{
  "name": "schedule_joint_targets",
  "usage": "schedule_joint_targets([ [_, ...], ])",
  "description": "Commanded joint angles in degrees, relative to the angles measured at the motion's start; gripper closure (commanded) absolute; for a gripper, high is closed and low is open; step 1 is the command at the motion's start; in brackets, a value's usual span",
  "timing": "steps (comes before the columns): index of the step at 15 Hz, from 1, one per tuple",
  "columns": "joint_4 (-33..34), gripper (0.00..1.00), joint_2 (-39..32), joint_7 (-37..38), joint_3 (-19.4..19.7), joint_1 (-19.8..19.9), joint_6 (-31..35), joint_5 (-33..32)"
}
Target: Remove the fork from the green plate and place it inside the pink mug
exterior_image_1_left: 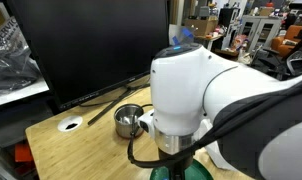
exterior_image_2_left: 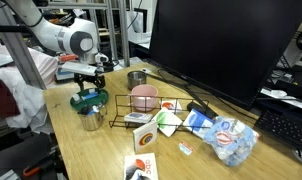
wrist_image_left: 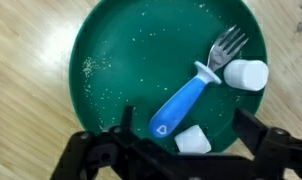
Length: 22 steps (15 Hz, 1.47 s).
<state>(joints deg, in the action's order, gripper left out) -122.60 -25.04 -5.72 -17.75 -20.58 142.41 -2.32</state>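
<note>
Directly over the green plate [wrist_image_left: 121, 70], the jaws stand spread and empty; the fork [wrist_image_left: 196, 88] lies on the plate, tines beside a white cube [wrist_image_left: 246, 73], with the pink mug [exterior_image_2_left: 143, 97] apart on the tabletop [exterior_image_2_left: 76, 142].

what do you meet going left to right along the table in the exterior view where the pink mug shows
green plate → pink mug → crumpled plastic bag → keyboard
</note>
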Motion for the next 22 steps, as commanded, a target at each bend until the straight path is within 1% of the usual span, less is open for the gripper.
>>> schedule_joint_targets([
  [1, 0.11, 0.0, -0.02, 0.07, -0.22, 0.22, -0.11, -0.13],
  [3, 0.02, 0.0, -0.1, 0.14, -0.26, 0.3, 0.39, 0.08],
  [7, -0.65, 0.0, -0.37, -0.95, -1.05, 1.83, 3.15, 2.92],
  [11, -0.82, 0.0, -1.09, -0.88, -0.99, 2.37, 4.51, 4.26],
  [17, -3.12, 0.0, -0.86, -0.85, -1.11, 2.86, 5.87, 4.85],
  [22, -3.43, 0.0, -1.21, -0.85, -0.8, 2.69, 6.92, 4.35],
])
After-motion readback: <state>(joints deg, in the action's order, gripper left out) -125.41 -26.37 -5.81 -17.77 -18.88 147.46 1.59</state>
